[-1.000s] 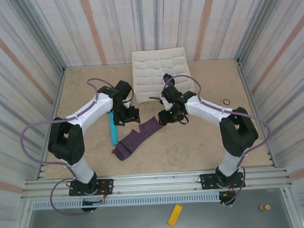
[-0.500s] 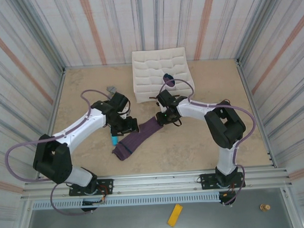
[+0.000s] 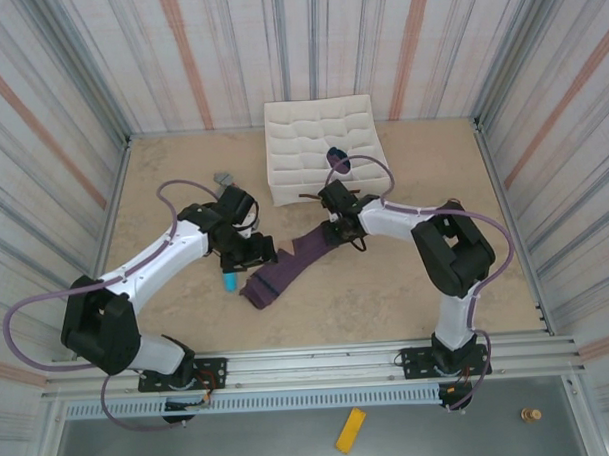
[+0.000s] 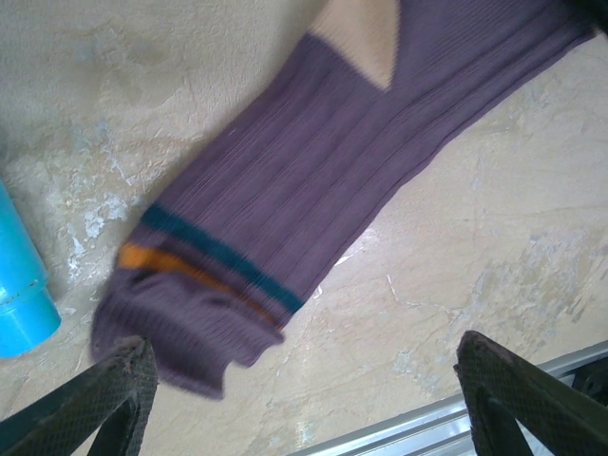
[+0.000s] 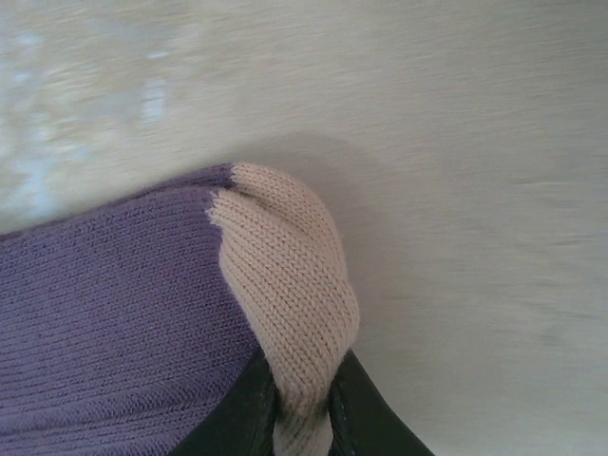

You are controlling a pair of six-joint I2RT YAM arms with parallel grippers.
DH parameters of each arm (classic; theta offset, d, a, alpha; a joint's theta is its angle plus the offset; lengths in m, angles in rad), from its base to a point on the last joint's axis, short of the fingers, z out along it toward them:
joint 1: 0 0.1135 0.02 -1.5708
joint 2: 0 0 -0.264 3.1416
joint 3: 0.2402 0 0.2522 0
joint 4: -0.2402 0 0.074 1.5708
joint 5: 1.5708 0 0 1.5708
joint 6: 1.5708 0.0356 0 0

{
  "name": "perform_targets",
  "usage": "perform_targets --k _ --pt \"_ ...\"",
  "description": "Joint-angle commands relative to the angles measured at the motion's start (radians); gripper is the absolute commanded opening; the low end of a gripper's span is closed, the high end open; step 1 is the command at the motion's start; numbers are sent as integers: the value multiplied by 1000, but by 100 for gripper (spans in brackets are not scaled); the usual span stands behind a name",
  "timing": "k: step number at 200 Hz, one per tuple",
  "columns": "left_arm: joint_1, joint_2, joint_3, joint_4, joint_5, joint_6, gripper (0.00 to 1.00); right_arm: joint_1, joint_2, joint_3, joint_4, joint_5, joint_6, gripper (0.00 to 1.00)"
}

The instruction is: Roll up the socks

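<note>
The socks (image 3: 286,266) lie as one purple strip across the middle of the floor, running from near left to far right. In the left wrist view the purple socks (image 4: 313,161) show a tan patch at the top and teal and orange stripes near the cuff. My left gripper (image 3: 253,252) hovers open over the cuff end, its fingertips (image 4: 114,399) wide apart with nothing between them. My right gripper (image 3: 337,232) is at the far-right end, shut on the tan toe (image 5: 290,285) of the socks (image 5: 104,323), which is pinched between its black fingers.
A light blue cylinder (image 3: 229,282) lies just left of the cuff end, next to my left gripper; the blue cylinder (image 4: 19,285) is at the left edge of the left wrist view. A white box with compartments lies at the back. A metal rail (image 3: 309,366) borders the near side.
My right gripper has closed on the tan toe. The socks have shifted a little to the right. My left arm swung in over the cuff end, staying open.
</note>
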Motion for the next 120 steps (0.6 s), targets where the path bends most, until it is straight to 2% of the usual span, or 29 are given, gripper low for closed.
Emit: perform_targets --k 1,11,21,34,54,74,98,120 --pt "0 13 1 11 1 -12 85 -71 -18 -36 -48 79 -88 16" --pt "-1 26 5 17 12 -14 85 -103 -17 -33 -51 89 -94 15" --pt "0 39 5 23 18 -17 84 -152 -18 -24 -51 20 -90 15" --pt "-1 49 3 29 20 -22 84 -188 -24 -11 -55 1 -86 16" --pt "-2 62 -4 35 18 -34 84 -200 -21 26 -95 6 -91 24" --pt "5 88 -16 42 19 -59 85 -201 -4 65 -138 16 -88 44" --pt "13 120 -36 87 60 -102 85 -192 -71 46 -139 6 -75 77" --pt "18 158 -25 119 70 -124 86 -157 -158 34 -169 -14 -73 85"
